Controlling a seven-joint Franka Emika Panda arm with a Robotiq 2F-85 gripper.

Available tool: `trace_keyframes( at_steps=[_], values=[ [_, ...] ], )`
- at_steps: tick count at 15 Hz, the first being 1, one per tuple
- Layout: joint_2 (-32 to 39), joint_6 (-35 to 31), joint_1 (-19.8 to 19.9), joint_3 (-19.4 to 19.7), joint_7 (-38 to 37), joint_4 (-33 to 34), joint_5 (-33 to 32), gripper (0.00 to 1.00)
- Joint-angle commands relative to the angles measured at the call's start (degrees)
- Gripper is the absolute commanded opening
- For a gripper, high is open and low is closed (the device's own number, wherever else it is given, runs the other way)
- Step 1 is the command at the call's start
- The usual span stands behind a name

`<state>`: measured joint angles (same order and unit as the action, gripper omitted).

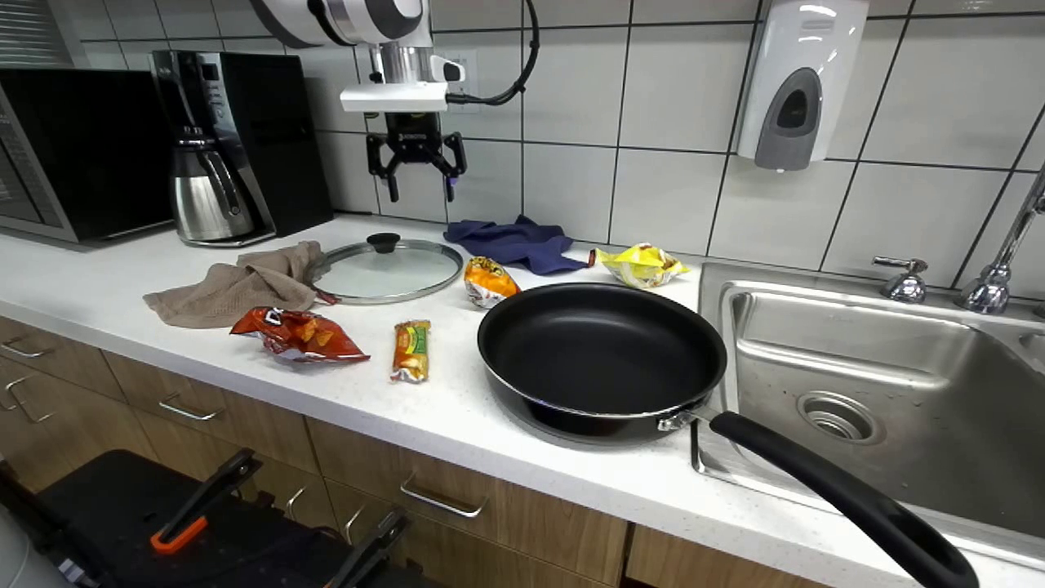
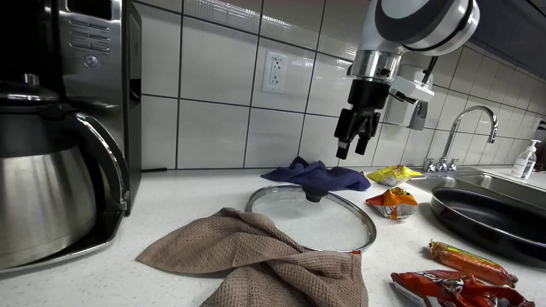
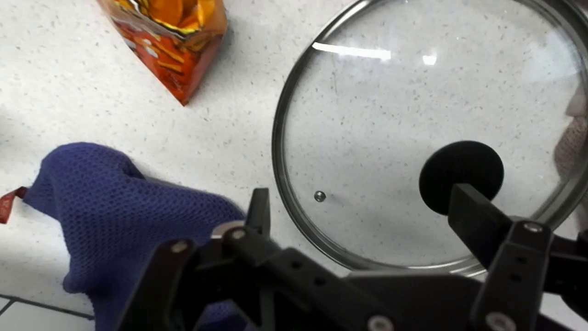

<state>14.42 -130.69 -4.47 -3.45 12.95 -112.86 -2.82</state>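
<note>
"Fingers: how do they stand, and over what?"

"Spread wide, with nothing between them. Both exterior views show them well above the table, touching nothing. In the wrist view one of them overlaps the black knob of a glass pan lid."

"And where does that lid sit?"

"Flat on the table, knob up, between two and three o'clock in the wrist view. A blue-purple dishcloth lies at eight o'clock and an orange snack bag between ten and eleven. In an exterior view a brown towel adjoins the lid at nine o'clock; whether it runs under the metal rim I can't tell."

"How would it handle?"

"I'd expect the lid stiff, fairly heavy, and apt to chip or crack if knocked. The glass and its rim look slick, so they'd be poor places to pinch."

"Knob, then?"

"That's my pick. It stands up from the glass, its top wider than its base, so hold it from both sides, low and centred, to keep the lid from tipping. The dishcloth seems the opposite: light, limp and forgiving, best held by a raised fold."
</note>
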Motion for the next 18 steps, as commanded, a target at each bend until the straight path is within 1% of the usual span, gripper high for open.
trace_keyframes(
  at_steps=[1,5,11,12,14,15,18],
  values=[
    [-4.3,-1.5,2.6,0.6,5.0,-6.2,-1.3,1.00],
    [-6.8,-2.8,5.3,2.0,12.9,-11.1,-2.0,1.00],
    [-8.2,-2.6,8.7,4.3,22.8,-14.9,-2.6,1.00],
    [-7.9,-3.3,8.9,4.9,23.2,-15.0,-3.4,1.00],
    [-7.2,-4.6,9.7,5.6,24.3,-14.8,-2.7,1.00],
    [-6.0,-2.7,8.9,5.2,22.3,-13.3,-2.3,1.00],
    [-6.0,-3.6,9.5,5.7,23.0,-13.6,-2.3,1.00]
  ],
)
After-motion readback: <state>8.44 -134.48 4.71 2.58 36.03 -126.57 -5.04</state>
